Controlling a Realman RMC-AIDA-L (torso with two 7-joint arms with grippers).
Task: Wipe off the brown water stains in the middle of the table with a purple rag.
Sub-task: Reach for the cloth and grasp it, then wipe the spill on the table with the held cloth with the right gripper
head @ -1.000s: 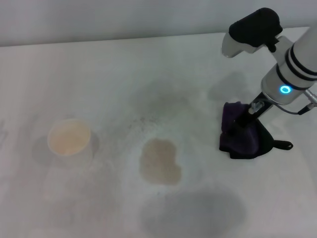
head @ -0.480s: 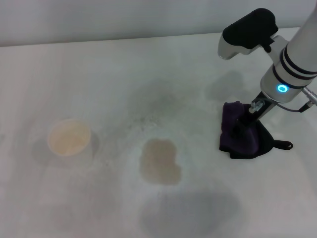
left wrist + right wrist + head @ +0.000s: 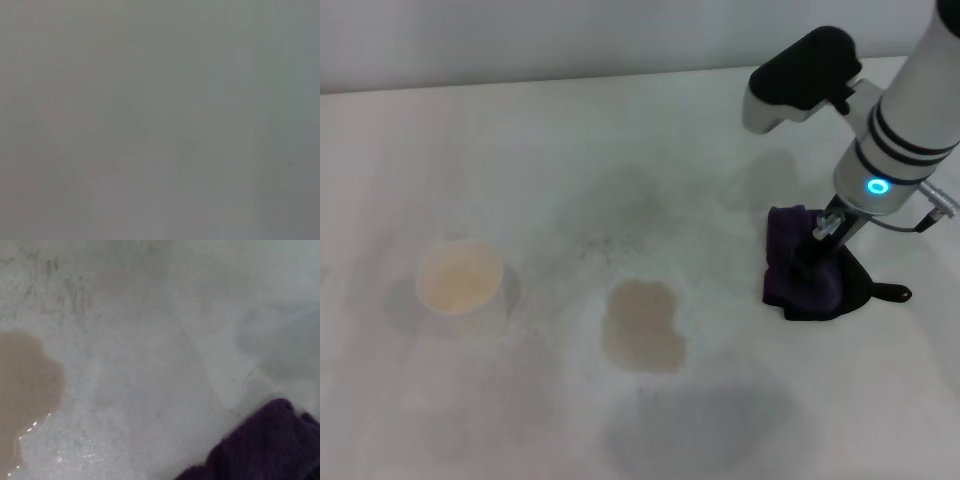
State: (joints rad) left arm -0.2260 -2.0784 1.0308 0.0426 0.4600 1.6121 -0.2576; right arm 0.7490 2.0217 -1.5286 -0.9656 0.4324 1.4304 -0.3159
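The purple rag (image 3: 798,288) lies bunched on the white table (image 3: 550,140) at the right, a black tab sticking out on its right side. My right gripper (image 3: 808,258) reaches down into the middle of the rag and is closing on it. The brown water stains (image 3: 642,326) form one tan blotch in the middle of the table, a good hand's width left of the rag. In the right wrist view the brown water stains (image 3: 25,385) and a corner of the purple rag (image 3: 260,445) both show. The left gripper is out of view; its wrist view is blank grey.
A white paper cup (image 3: 460,277) holding tan liquid stands at the left. A faint grey shadow patch (image 3: 705,420) lies just in front of the stain. The table's far edge runs along the top of the head view.
The right arm's upper part has leaned to the left over the table. The rag and the gripper on it have stayed in the same place.
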